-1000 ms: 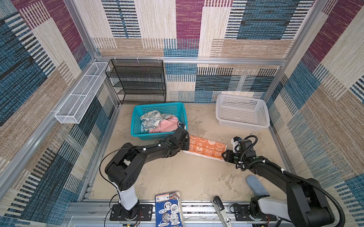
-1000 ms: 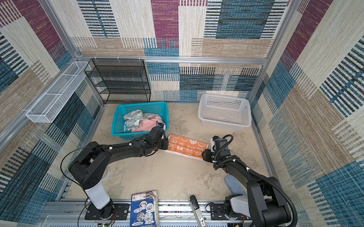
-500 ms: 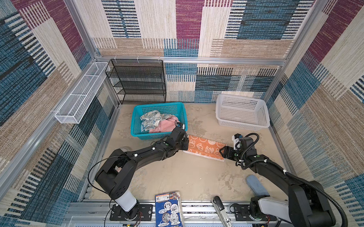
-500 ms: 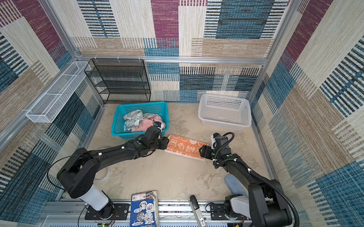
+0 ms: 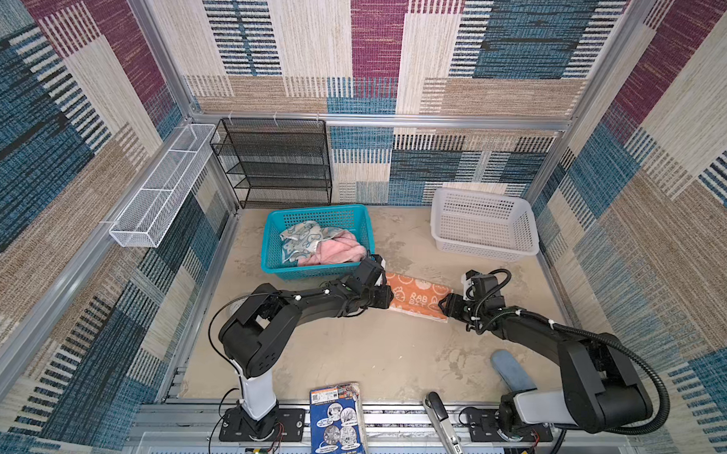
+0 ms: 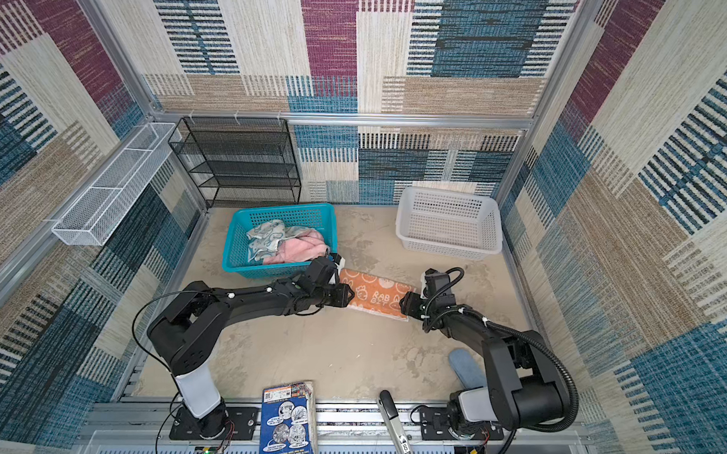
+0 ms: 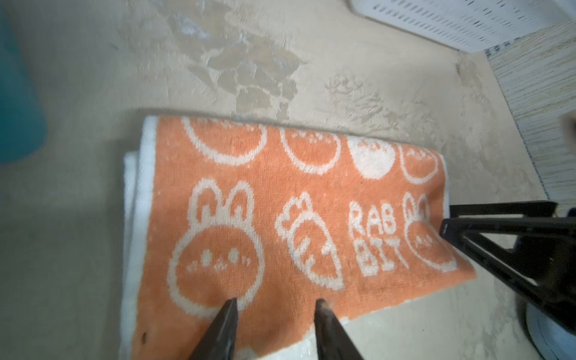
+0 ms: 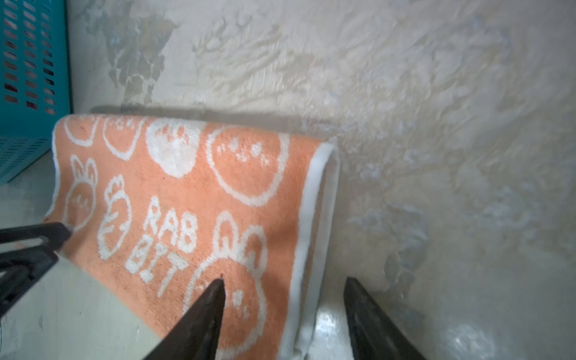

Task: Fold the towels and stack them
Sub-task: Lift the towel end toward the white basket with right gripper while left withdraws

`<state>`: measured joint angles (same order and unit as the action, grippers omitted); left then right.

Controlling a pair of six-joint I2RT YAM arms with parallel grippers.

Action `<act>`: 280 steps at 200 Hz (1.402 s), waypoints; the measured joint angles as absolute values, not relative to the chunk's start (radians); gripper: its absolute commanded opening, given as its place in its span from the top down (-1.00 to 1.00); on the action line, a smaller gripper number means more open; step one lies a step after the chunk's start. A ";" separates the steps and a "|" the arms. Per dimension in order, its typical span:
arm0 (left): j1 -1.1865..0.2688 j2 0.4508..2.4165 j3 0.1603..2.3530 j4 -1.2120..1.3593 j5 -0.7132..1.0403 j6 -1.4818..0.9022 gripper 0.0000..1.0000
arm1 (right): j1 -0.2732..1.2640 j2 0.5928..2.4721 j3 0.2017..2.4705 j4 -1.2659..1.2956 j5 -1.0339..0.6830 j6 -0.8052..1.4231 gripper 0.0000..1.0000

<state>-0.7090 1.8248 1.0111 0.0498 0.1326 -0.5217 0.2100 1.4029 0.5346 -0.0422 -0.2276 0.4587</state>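
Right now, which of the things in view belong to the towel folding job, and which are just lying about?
Job: orange rabbit-print towel, folded on the table; blue printed towel and pink towel, crumpled in the teal basket; white basket, empty.
Lying about: black mesh shelf, white wire tray, blue printed box, stapler-like tool.

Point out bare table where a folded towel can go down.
Widest: the stretch between the orange towel and the box at the near edge. Smaller: between teal basket and white basket. Crowded: the towel's ends, at left pincer and right pincer.
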 measured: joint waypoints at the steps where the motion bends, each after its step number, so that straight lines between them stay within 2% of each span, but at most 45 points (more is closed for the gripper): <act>1: -0.709 1.826 1.011 0.050 0.134 -0.522 0.12 | 0.210 1.404 0.534 -0.039 -0.228 0.459 -0.17; 36: -0.707 1.847 0.983 0.094 0.156 -0.546 0.13 | 0.209 1.441 0.528 0.038 -0.247 0.467 -0.07; 70: -0.707 1.850 0.965 0.138 0.163 -0.558 0.14 | 0.209 1.487 0.537 0.099 -0.269 0.471 0.14; 96: -0.707 1.851 0.963 0.147 0.163 -0.566 0.14 | 0.209 1.528 0.550 0.136 -0.282 0.475 0.46; 126: -0.707 1.853 0.960 0.157 0.164 -0.569 0.09 | 0.210 1.571 0.570 0.152 -0.293 0.482 1.00; 143: -0.706 1.853 0.959 0.161 0.165 -0.569 -0.02 | 0.211 1.588 0.592 0.152 -0.307 0.480 1.00; 155: -0.702 1.852 0.958 0.167 0.174 -0.569 -0.24 | 0.211 1.597 0.613 0.136 -0.313 0.469 1.00; 164: -0.702 1.847 0.957 0.172 0.185 -0.569 -0.49 | 0.212 1.599 0.631 0.120 -0.313 0.463 1.00; 185: -0.699 1.814 0.937 0.175 0.186 -0.569 -0.93 | 0.216 1.598 0.701 0.084 -0.313 0.429 1.00; 222: -0.693 1.730 0.889 0.168 0.181 -0.563 -0.95 | 0.222 1.628 0.878 0.015 -0.286 0.363 1.00; 280: -0.689 1.589 0.796 0.183 0.151 -0.538 -0.95 | 0.229 1.824 1.288 -0.158 -0.216 0.265 1.00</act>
<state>-0.6891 1.5890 0.7959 0.1825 0.1513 -0.5377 0.2287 1.8236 1.2884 -0.1581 -0.2165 0.2649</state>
